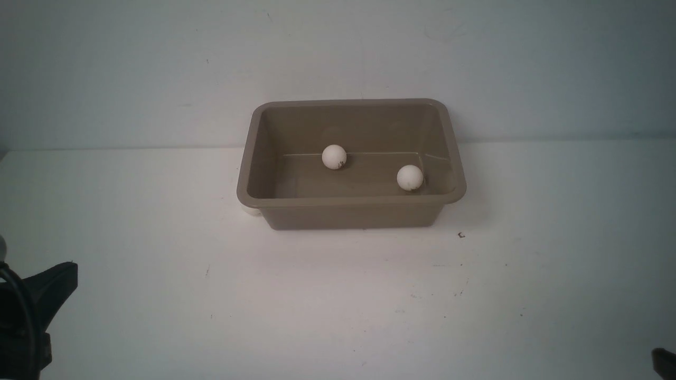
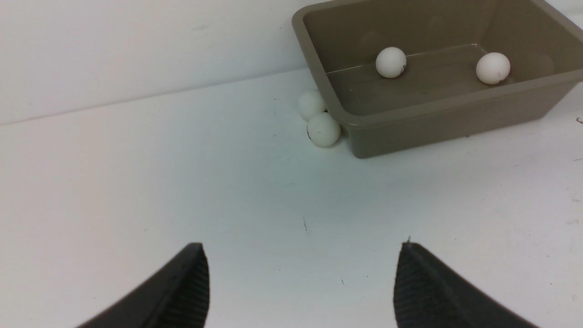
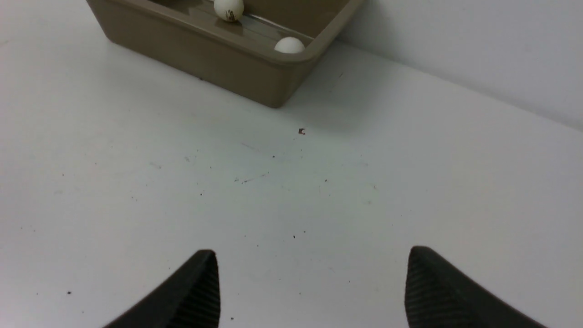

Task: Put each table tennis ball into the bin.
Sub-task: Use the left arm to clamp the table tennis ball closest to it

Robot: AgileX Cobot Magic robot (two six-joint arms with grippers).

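The first ball (image 1: 334,157) and the second ball (image 1: 410,177) sit apart inside the brown bin (image 1: 351,201). The third ball (image 2: 324,130) and the fourth ball (image 2: 311,104) lie outside on the white table (image 1: 338,295), close together by the bin's front left corner. From the front, the bin hides most of them. The left claw (image 2: 301,248) and the right claw (image 3: 312,251) are wide open, holding nothing.

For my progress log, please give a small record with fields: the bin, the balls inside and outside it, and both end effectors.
bin: upright on table
inside bin: rear ball, right ball
outside bin: front ball, back ball, on the table at the bin's left near corner
left end effector: open, empty
right end effector: open, empty
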